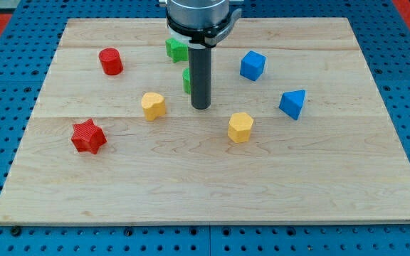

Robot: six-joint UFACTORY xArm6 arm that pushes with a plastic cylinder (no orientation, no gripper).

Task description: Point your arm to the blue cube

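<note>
The blue cube sits on the wooden board toward the view's upper right. My tip rests on the board near the centre, to the lower left of the blue cube and well apart from it. A green block lies just left of the rod, partly hidden behind it. A second green block is above it, partly under the arm's head.
A blue triangular block is at the right. A yellow block is lower right of the tip, another yellow block is to its left. A red cylinder is upper left, a red star lower left.
</note>
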